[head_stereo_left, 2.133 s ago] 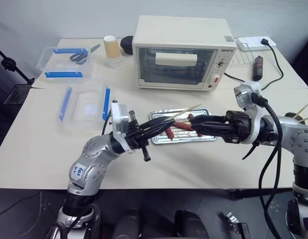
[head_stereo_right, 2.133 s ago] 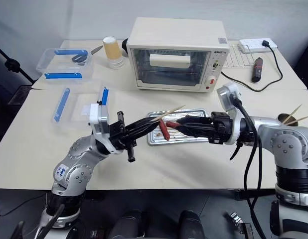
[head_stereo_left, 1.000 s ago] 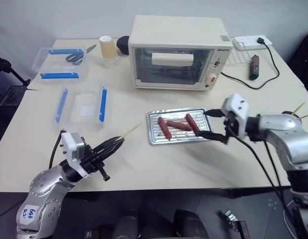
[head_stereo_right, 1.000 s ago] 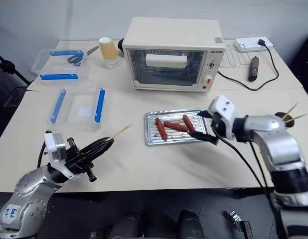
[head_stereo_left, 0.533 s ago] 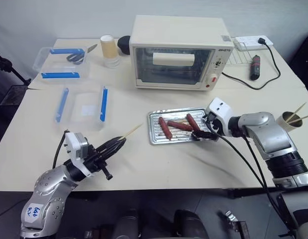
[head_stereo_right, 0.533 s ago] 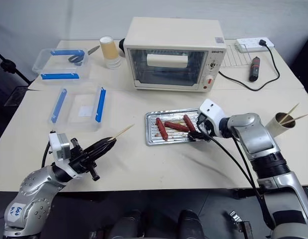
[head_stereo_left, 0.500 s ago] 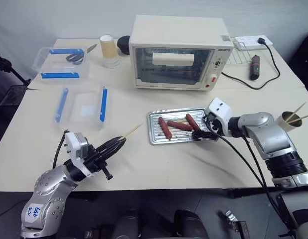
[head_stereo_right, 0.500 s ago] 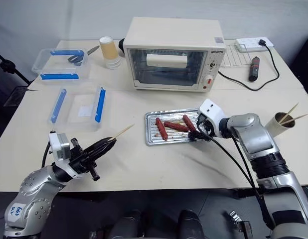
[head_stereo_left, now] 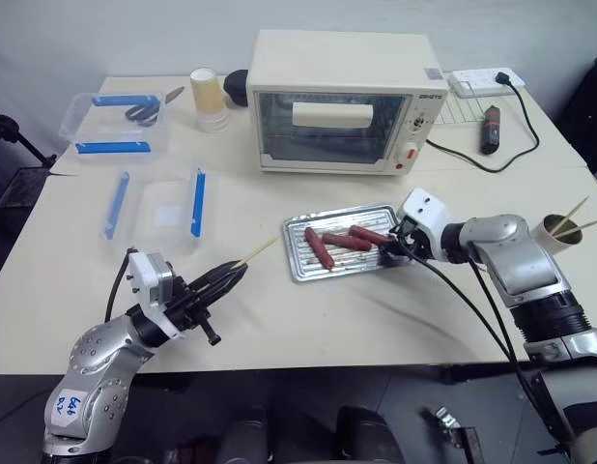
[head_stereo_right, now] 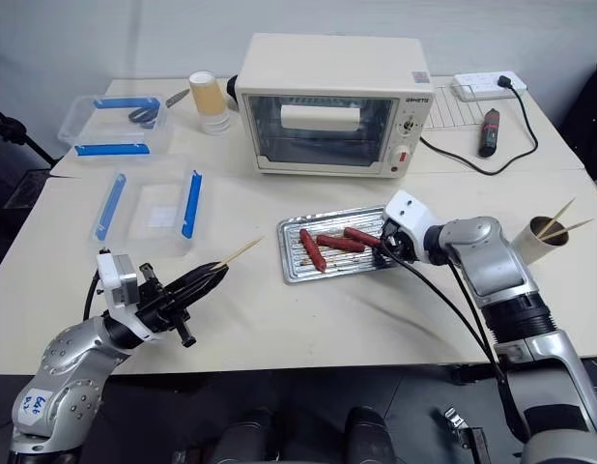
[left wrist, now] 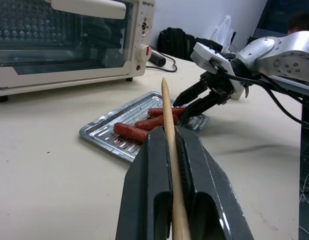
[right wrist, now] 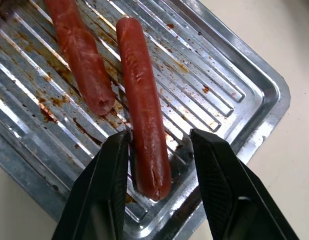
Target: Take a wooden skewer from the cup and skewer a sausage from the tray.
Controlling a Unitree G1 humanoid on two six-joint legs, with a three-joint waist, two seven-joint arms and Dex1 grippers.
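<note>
Since a second ago the right gripper [right wrist: 157, 150] has narrowed around the glossy reddish-brown sausage [right wrist: 143, 107] lying in the tray [right wrist: 254, 107], one finger touching, its far end whole. Left gripper [left wrist: 173, 150] clamps the wooden skewer [left wrist: 169, 150].

Bare table [head_stereo_left: 308, 314] between left gripper and tray; toaster oven [head_stereo_left: 342, 101] behind tray [head_stereo_left: 303, 275].

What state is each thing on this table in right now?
Left claw: shut on the wooden skewer.
Right claw: open around one sausage, not yet gripping.
Tray: holds three sausages.
Toaster oven: door closed.
Clear box: lid off.
</note>
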